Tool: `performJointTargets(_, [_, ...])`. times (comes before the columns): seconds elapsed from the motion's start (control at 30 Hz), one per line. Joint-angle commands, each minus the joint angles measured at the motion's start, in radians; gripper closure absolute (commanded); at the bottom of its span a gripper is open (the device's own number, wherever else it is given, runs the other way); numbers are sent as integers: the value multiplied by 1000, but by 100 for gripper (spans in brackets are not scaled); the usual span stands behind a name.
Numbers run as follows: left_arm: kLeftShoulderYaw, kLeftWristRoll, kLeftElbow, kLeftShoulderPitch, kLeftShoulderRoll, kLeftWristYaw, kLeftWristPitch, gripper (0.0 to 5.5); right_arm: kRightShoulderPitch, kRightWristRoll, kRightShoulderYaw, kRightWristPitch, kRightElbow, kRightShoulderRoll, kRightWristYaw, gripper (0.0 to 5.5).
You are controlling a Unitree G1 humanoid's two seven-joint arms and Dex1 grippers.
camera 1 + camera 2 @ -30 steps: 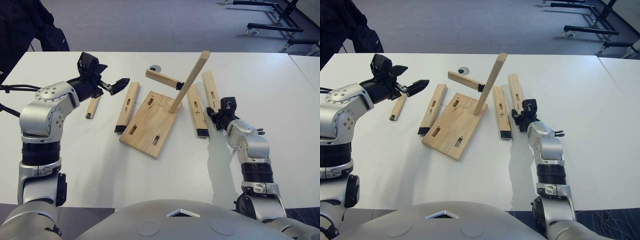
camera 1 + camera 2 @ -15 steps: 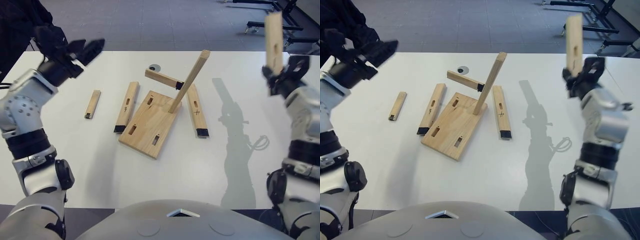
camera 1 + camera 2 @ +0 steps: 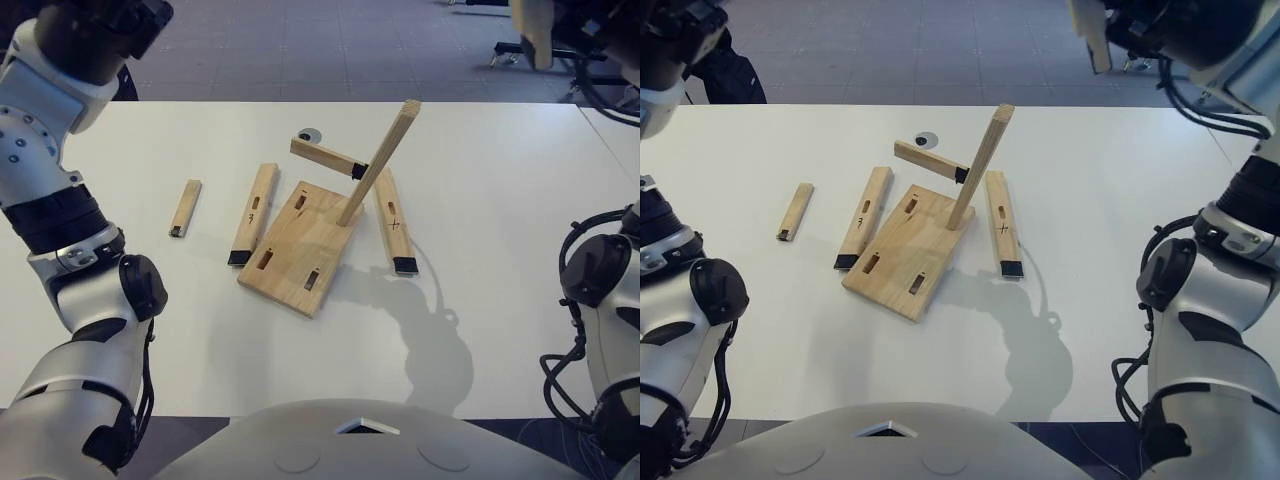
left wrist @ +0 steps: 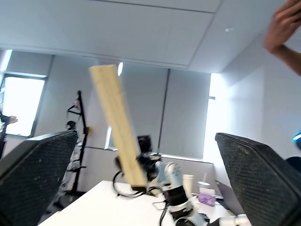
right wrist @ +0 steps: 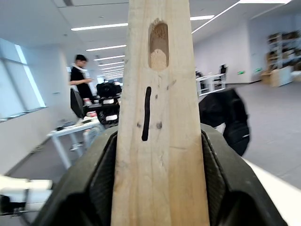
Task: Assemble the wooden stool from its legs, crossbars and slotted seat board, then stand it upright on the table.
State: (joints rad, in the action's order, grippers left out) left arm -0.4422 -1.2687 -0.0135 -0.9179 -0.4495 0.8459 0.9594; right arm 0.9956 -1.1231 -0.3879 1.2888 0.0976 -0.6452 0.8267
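Observation:
The slotted seat board [image 3: 290, 250] lies flat mid-table. One leg [image 3: 380, 163] stands tilted in it, with a crossbar [image 3: 325, 157] stuck to its side. Two loose legs [image 3: 255, 212] [image 3: 394, 230] lie on either side of the board, and a short crossbar [image 3: 185, 207] lies further left. High above the table's far right corner, my right gripper [image 5: 160, 181] is shut on another leg [image 5: 159, 117], seen also as the raised leg [image 3: 1095, 35]. My left gripper [image 4: 146, 136] is raised high at the far left, open and holding nothing.
A small grey disc [image 3: 308, 135] lies on the white table [image 3: 500, 300] behind the crossbar. Black metal frames [image 3: 545, 55] stand on the floor beyond the table. The table's right half and front are bare.
My right gripper took the leg from the table and lifted it far up. My left arm swung from over the short crossbar up to the top left.

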Motion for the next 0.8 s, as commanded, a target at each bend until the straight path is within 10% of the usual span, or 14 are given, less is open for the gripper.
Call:
performJointTargets(0.03, [61, 0, 14, -22, 30, -12, -6, 19, 25, -116, 23, 80, -29, 94, -52, 348])
performJointTargets(0.8, [104, -144, -26, 5, 91, -255, 81, 44, -179, -191, 160, -104, -353, 181, -289, 348])
